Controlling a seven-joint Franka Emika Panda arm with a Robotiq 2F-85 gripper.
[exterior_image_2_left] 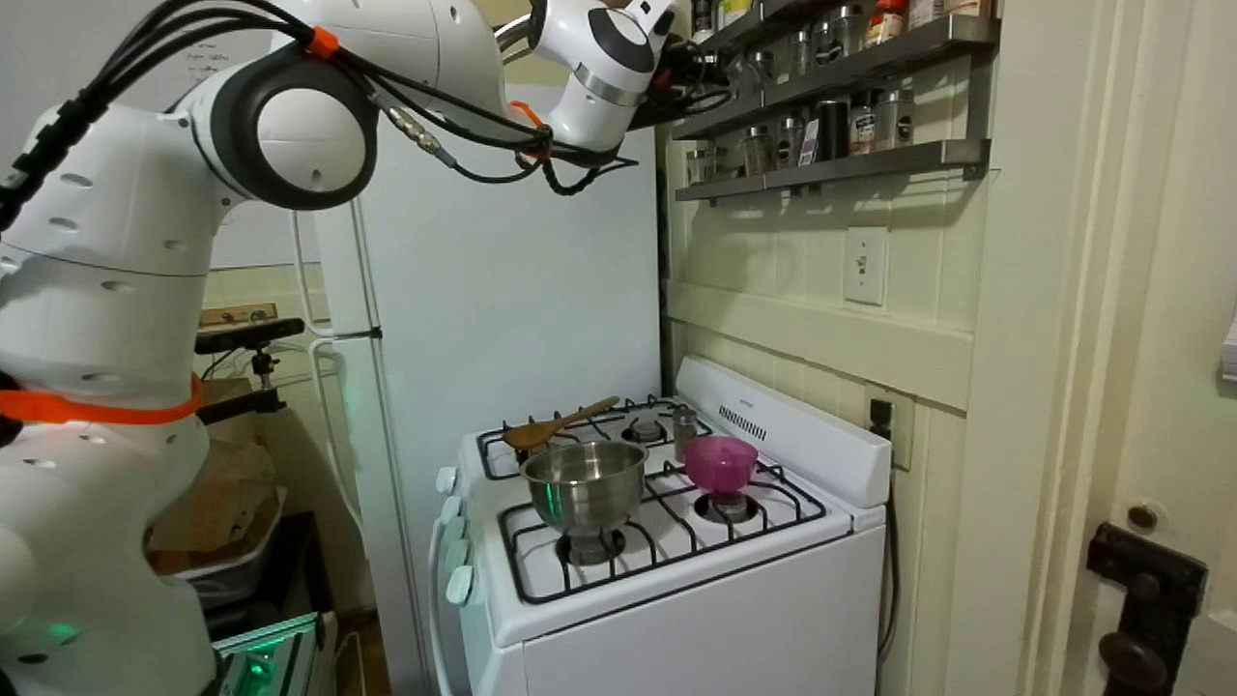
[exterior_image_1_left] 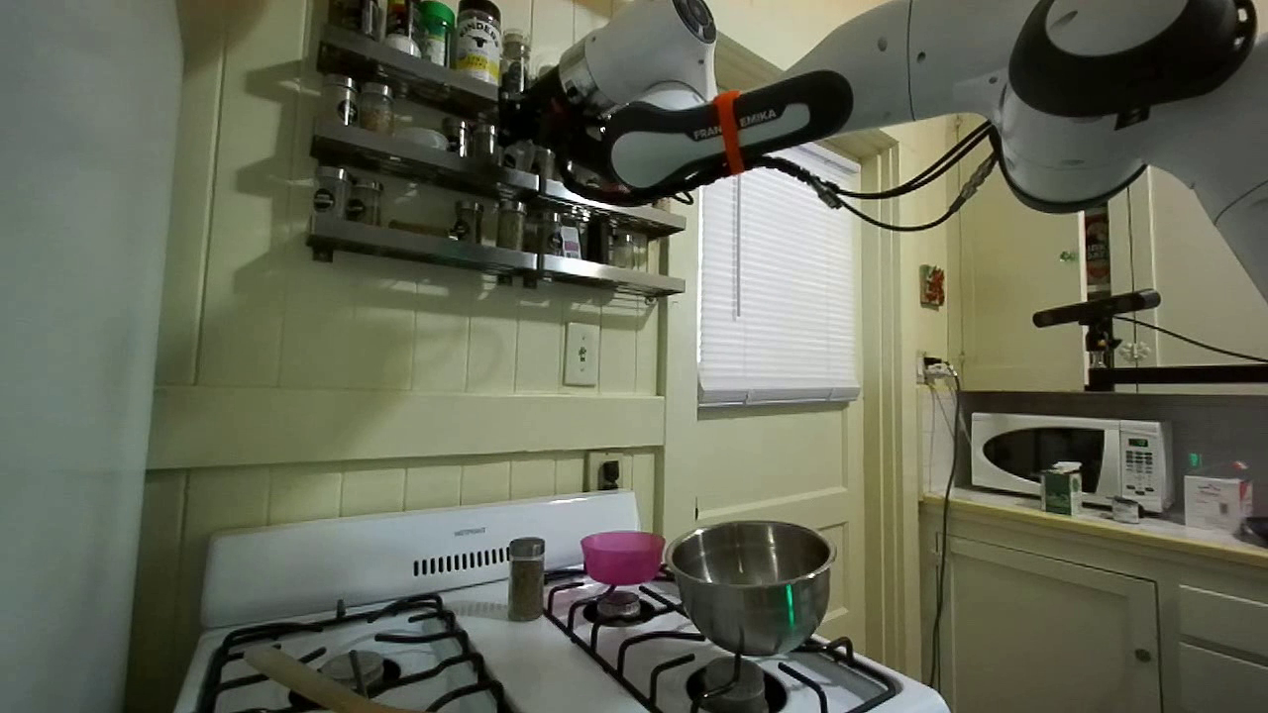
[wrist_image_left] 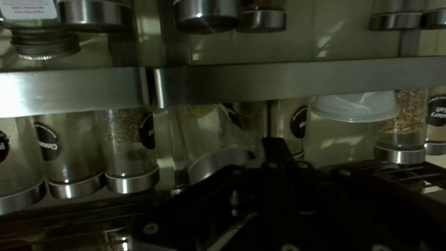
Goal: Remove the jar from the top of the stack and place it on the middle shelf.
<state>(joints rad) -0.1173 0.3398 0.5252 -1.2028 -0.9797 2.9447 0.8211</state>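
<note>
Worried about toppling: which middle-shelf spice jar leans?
The spice jar just left of the gripper in the wrist view; jars either side stand upright.

Jar [wrist_image_left: 210, 130]: see-through, metal-capped, tilted; base hidden behind front of middle shelf [wrist_image_left: 296, 82].

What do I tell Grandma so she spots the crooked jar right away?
Find the wall rack over the stove. Look along its middle shelf to where two front rails almost meet. The jar there leans sideways; nearby jars stand upright.
</note>
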